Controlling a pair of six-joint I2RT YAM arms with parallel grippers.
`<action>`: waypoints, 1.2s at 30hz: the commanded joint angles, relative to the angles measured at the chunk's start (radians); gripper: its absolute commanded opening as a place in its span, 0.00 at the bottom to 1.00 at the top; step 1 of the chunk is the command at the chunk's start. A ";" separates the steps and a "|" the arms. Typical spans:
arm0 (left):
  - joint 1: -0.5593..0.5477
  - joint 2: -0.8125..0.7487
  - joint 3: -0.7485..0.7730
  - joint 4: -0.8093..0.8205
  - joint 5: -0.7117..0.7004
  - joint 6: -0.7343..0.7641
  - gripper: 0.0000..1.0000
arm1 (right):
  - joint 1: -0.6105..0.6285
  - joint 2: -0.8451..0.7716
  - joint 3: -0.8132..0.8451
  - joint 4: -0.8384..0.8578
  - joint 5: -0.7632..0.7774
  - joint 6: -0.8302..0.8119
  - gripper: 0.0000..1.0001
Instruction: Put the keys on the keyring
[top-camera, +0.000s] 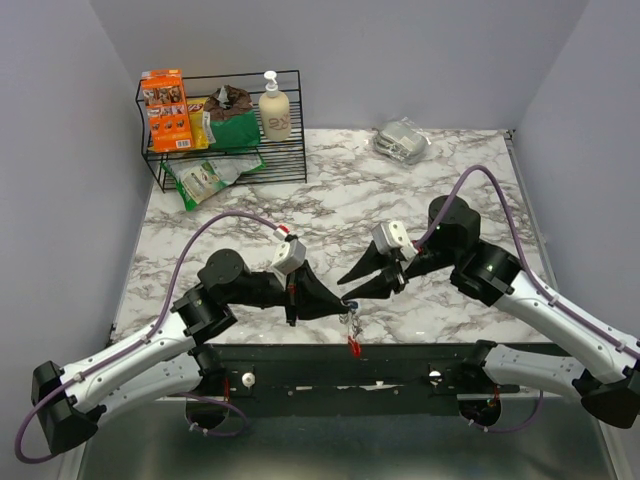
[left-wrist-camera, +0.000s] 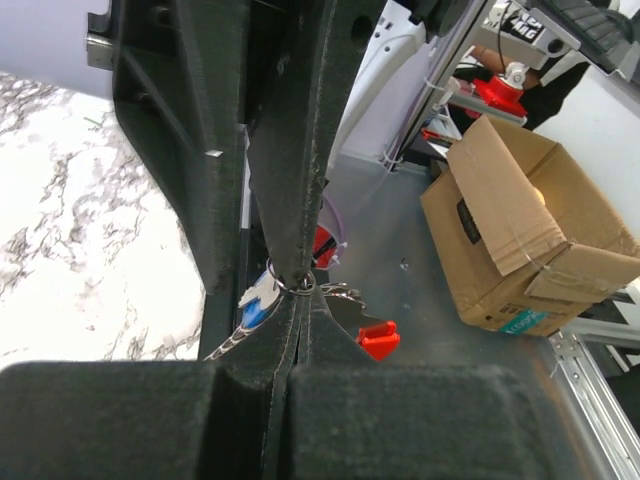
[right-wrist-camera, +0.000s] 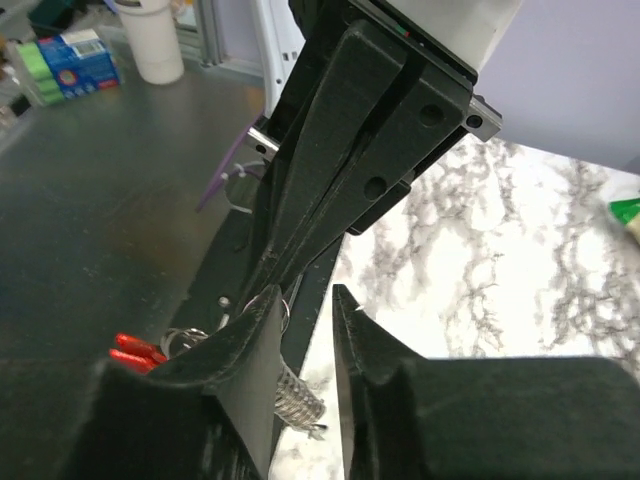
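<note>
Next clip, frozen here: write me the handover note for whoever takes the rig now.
Left hand: shut on the keyring at a small ring; red clip hangs below.
Right hand: open, tips at that ring, gripping nothing.
Keys: blue-headed key and silver key dangle by the ring.
Done: cannot tell whether either is threaded.
Left: check both, finish threading.

Silver keyring (top-camera: 351, 325), red clip (top-camera: 354, 347) lowest, blue-headed key (left-wrist-camera: 256, 303), at left tool's (left-wrist-camera: 297, 300) tips.

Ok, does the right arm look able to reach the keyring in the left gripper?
Probably yes: the right gripper, jaws parted, sits tip to tip with the left gripper, and the keyring dangles just below, unobstructed.
</note>
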 joint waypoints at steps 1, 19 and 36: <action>-0.007 -0.045 -0.039 0.148 -0.013 -0.025 0.00 | -0.002 0.016 0.039 0.053 0.002 -0.005 0.42; -0.009 -0.103 -0.121 0.281 -0.131 -0.007 0.00 | -0.003 -0.133 -0.053 0.338 0.310 0.305 0.84; -0.007 -0.183 -0.087 0.012 -0.270 0.128 0.00 | -0.003 -0.291 -0.316 0.172 0.836 0.486 0.85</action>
